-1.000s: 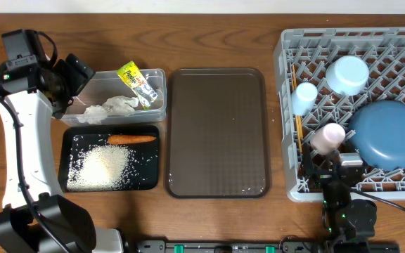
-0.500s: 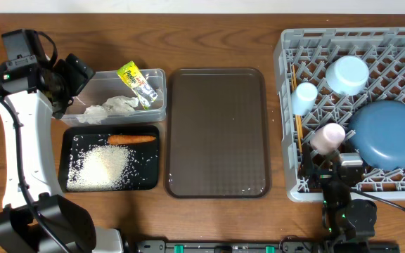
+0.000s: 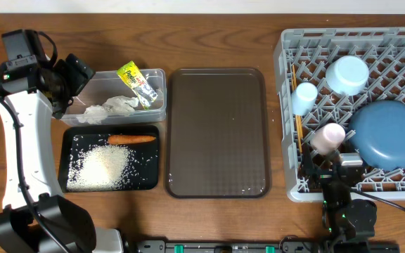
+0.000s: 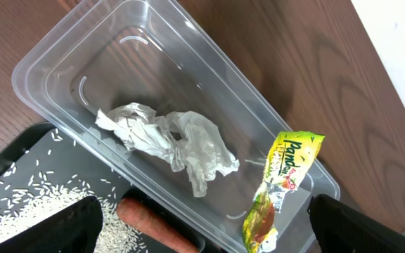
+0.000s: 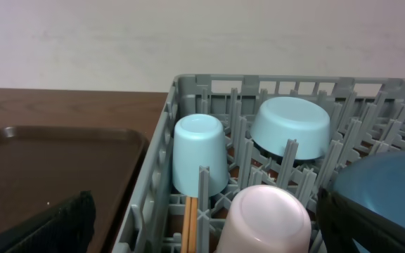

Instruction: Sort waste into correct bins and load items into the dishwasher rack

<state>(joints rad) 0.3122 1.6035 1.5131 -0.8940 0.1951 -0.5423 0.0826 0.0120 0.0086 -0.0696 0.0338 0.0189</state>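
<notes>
The clear tub holds crumpled paper and a yellow-green wrapper. Beside it, the black tray carries a carrot and rice scraps. My left gripper hangs open over the tub's left end, empty; its wrist view shows the paper, wrapper and carrot. The grey rack holds a blue plate, pink cup, light blue cup, bowl and chopsticks. My right gripper stands open and empty at the rack's near left corner.
A large dark brown serving tray lies between the bins and the rack, with nothing on it. The left arm's white link runs along the table's left side. Bare wood shows along the far edge.
</notes>
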